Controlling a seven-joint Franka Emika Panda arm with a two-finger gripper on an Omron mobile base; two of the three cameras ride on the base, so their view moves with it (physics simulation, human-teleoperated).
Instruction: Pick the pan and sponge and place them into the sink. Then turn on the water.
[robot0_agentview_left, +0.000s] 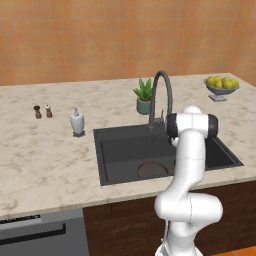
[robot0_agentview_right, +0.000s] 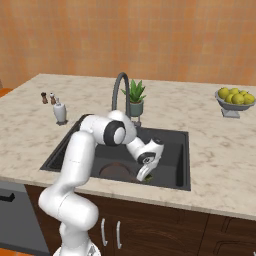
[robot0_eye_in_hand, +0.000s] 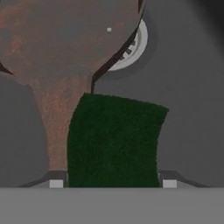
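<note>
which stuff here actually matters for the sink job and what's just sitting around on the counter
Part of the job:
- pan, already in the sink
- sponge, between the tool's fingertips, low in the basin
- tap, no water running

Just lying about:
- soap dispenser
- two small shakers
- potted plant
- fruit bowl

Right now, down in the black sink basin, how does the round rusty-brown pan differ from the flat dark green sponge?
The round rusty-brown pan is far larger than the flat dark green sponge. The pan is round with a handle, and the sponge is a rectangular block. The pan lies on the sink floor, partly covering the silver drain. The sponge sits between the gripper fingertips, over the pan's handle. Both are within the basin.
</note>
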